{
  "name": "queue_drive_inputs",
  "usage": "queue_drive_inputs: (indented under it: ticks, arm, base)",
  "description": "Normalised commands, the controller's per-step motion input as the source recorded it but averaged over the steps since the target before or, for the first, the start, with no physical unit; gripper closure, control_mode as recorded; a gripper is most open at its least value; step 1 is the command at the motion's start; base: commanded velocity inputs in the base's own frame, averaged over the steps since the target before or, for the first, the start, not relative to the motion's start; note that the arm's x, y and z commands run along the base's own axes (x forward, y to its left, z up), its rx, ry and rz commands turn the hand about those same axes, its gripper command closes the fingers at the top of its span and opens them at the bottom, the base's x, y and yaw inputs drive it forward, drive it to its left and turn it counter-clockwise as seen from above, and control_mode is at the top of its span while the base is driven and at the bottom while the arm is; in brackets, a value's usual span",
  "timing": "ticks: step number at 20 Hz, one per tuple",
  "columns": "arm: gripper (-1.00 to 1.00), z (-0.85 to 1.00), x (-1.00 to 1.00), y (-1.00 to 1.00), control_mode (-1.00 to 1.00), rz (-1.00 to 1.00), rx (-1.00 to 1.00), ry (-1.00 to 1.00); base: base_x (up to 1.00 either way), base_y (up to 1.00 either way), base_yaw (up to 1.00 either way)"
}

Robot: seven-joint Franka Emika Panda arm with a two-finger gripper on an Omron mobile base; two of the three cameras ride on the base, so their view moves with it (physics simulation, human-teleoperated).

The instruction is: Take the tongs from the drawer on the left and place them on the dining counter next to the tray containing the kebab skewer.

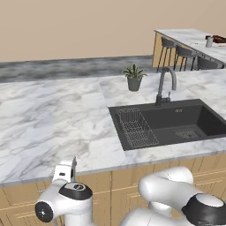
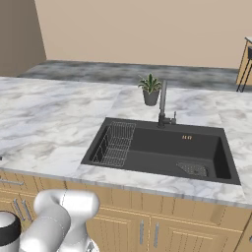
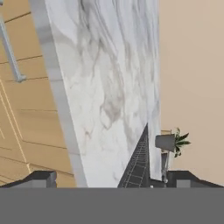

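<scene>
wall (image 1: 79,26): plain beige | floor (image 1: 66,68): grey | worktop (image 1: 53,114): white marble, black sink (image 1: 176,121), tap (image 1: 165,86), potted plant (image 1: 133,77) | cabinets (image 2: 162,226): light wood | stools (image 1: 176,53): far right

Around the matt black sink (image 1: 176,121), the worktop (image 1: 53,114) is smooth grey-veined white marble; below it, light-wood cabinet fronts (image 2: 162,226) with silver metal handles (image 3: 11,54); above it, a dark metal tap (image 1: 165,86).
</scene>
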Motion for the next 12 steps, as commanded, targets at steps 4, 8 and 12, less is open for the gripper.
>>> queue_drive_inputs:
  ticks: [4,8,12]
  arm:
    - [-1.0,-0.29,-0.16,0.23,-1.0,0.02,-0.06,-0.12]
    - [-1.0,-0.27,-0.07,0.2,-1.0,0.0,-0.02,-0.06]
    - [-1.0,-0.27,-0.12,0.18,-1.0,0.0,0.0,-0.04]
  base:
    - [0.0,0.0,0.0]
    - [0.0,0.0,0.0]
    - [0.0,0.0,0.0]
